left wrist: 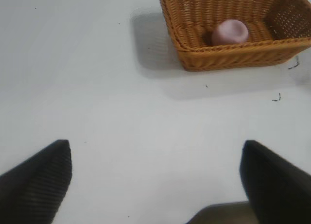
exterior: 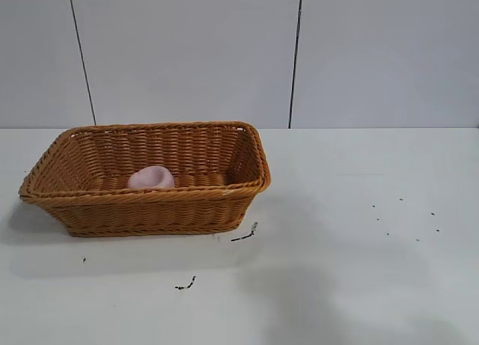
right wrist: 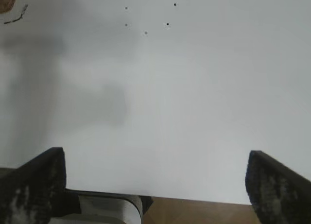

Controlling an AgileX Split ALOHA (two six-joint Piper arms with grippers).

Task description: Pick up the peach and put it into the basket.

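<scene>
Exterior view: the small pale-pink matte peach (exterior: pixel 151 178) lies inside the large orange-brown woven wicker basket (exterior: pixel 150 210) on the white table (exterior: pixel 359 240), both the left gripper (left wrist: pixel 155 178) and right gripper (right wrist: pixel 155 182) spread wide and empty, leaving only a clean retreat clear of the rim.

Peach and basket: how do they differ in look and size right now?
The peach is a small, smooth, pale-pink rounded lump; the basket is large, rectangular, orange-brown woven wicker with flaring sides. The peach is solid, the basket open-topped and hollow. The peach lies inside, on the basket's floor, while the basket stands on the white table. Both are upright and untouched, with neither gripper near them.
</scene>
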